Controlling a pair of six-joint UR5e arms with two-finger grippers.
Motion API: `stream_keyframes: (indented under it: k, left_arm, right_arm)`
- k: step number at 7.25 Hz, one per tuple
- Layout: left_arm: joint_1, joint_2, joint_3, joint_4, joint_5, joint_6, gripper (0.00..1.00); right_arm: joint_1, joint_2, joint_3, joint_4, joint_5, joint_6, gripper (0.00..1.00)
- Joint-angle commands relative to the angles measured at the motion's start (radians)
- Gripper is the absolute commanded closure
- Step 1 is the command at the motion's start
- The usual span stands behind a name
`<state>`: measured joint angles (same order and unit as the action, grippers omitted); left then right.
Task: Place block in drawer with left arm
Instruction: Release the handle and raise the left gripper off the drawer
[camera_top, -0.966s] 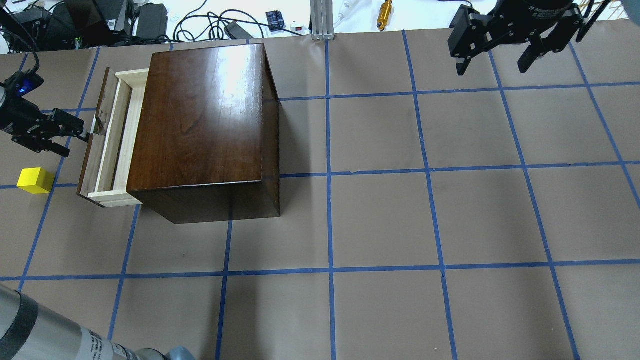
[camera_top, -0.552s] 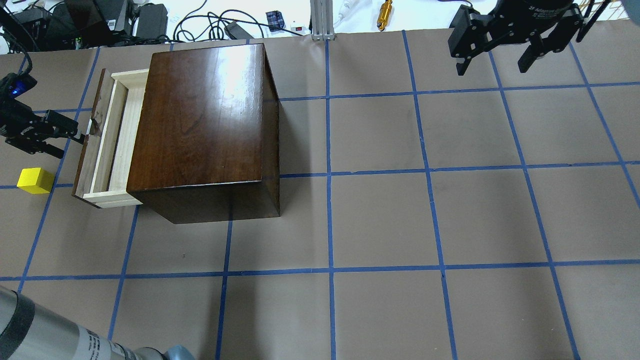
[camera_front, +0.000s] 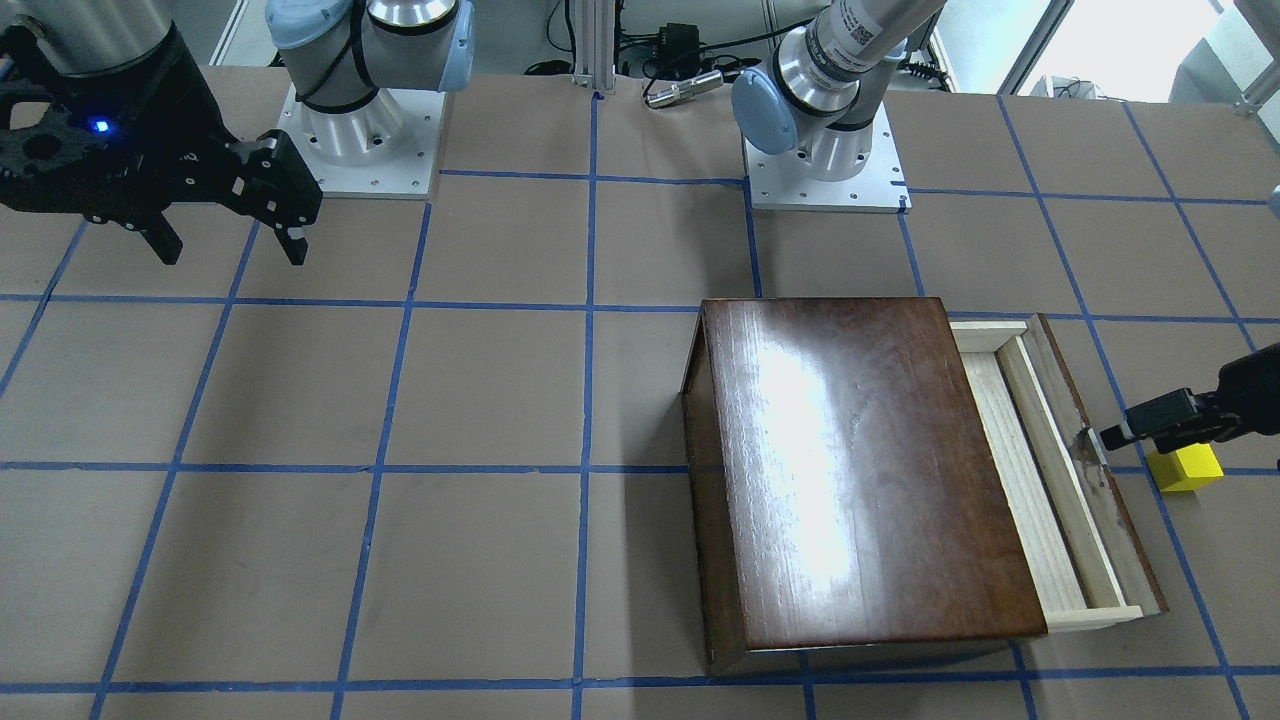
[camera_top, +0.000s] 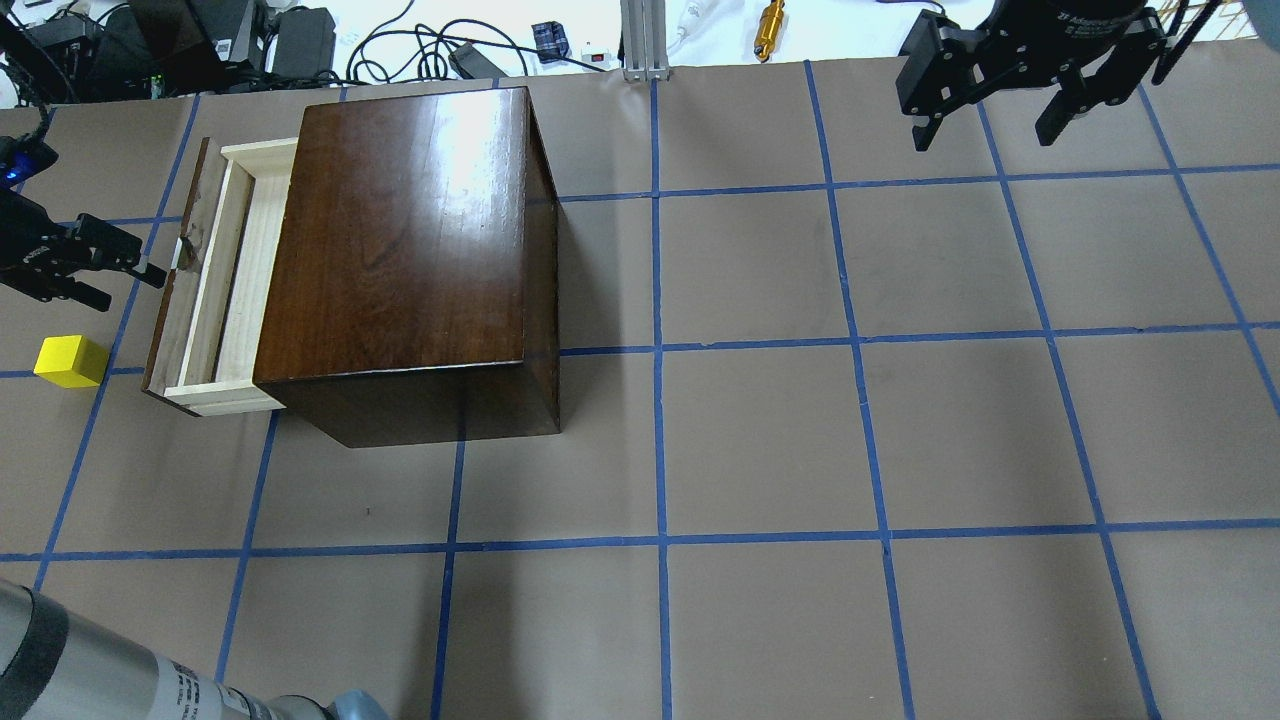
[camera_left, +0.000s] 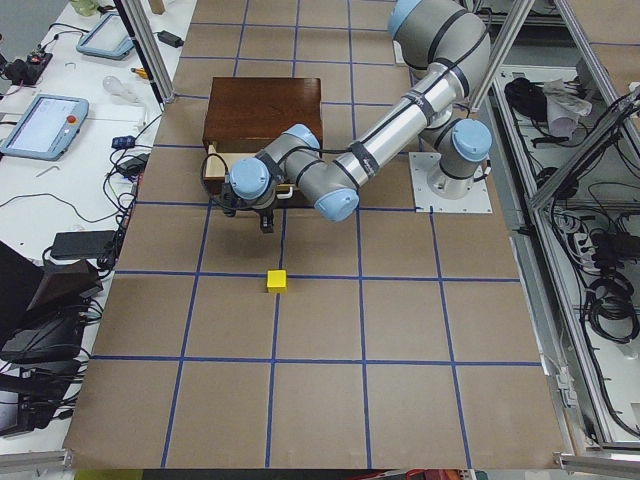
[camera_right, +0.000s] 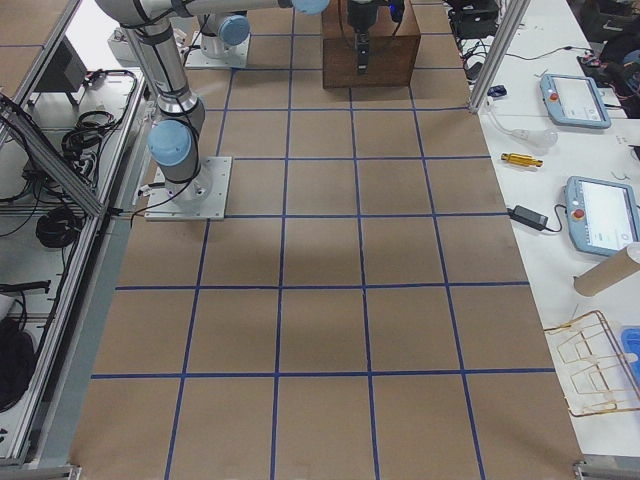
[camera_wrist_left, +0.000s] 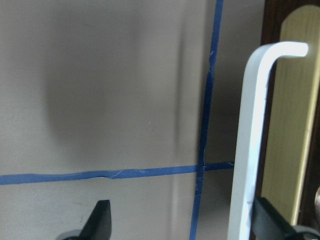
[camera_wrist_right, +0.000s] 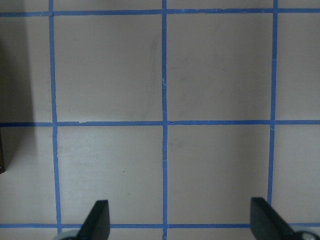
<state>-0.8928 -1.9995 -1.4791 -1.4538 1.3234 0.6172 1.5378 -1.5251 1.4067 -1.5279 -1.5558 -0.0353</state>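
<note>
Left jaws wide open (beside handle (camera_wrist_left: 248, 150)), empty.

1 yellow block (camera_top: 70, 361), 1 box (camera_top: 400, 230) w/ 1 drawer (camera_top: 238, 275), 2 arms: L arm (camera_front: 830, 80), R arm (camera_front: 370, 40).

Legible markings: none.
White print on the body of the right gripper (camera_top: 983, 138) is cut off at the frame edge and can't be read. The label (camera_top: 197, 690) on the left arm (camera_top: 60, 650) carries print too small to read.
</note>
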Motion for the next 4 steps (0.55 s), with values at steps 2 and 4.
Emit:
stream_keyframes:
  k: [2, 4]
  left_arm:
    - [0.0, -0.004, 0.083, -0.019, 0.116, 0.048, 0.0]
    - [0.006, -0.021, 0.106, 0.056, 0.163, 0.34, 0.0]
  right_arm:
    - [0.001, -0.001, 0.0, 0.0, -0.001, 0.0, 0.0]
    - [-0.001, -0.001, 0.0, 0.0, -0.001, 0.0, 0.0]
